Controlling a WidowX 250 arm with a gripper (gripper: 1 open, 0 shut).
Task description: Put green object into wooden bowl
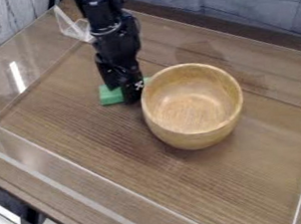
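Observation:
A small flat green object (109, 93) lies on the table just left of the wooden bowl (192, 103), mostly covered by my gripper. The gripper (121, 85) has come straight down over the block, its black fingers reaching the table around it, and it stands open. Only the block's left end and a sliver of its right end show past the fingers. The round tan bowl sits upright with nothing inside, its rim almost touching the gripper's right side.
Clear acrylic walls (64, 162) fence the wooden table on the front, left and right. A grey plank wall (236, 6) runs along the back. The black arm (101, 14) rises from the gripper toward the top left.

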